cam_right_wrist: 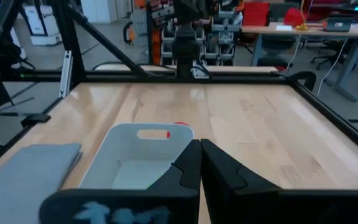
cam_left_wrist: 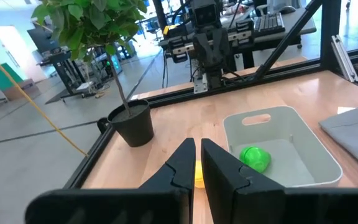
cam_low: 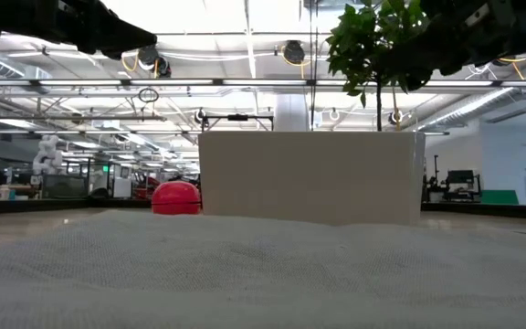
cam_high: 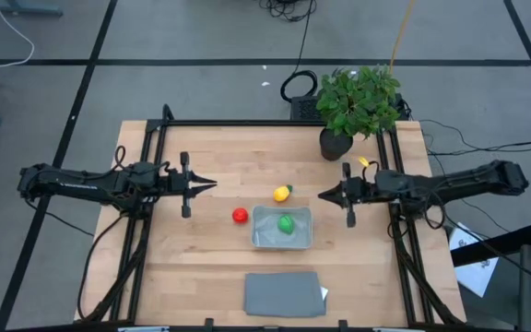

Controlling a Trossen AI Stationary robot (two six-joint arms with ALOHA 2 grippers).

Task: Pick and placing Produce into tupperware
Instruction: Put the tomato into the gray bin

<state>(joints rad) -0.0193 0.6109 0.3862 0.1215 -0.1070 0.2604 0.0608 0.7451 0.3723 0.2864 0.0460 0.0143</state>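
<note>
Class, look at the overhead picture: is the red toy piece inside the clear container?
No. The red piece lies on the table beside the container, which holds only the green piece.

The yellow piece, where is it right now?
In the high view the yellow piece lies on the table just beyond the tupperware, apart from it, with the red piece nearby.

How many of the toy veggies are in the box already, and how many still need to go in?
One is in: the green piece lies inside the tupperware. Nothing is being carried; the left end effector and right end effector are both shut and hold nothing. Two are left on the table: the red piece and the yellow piece.
</note>
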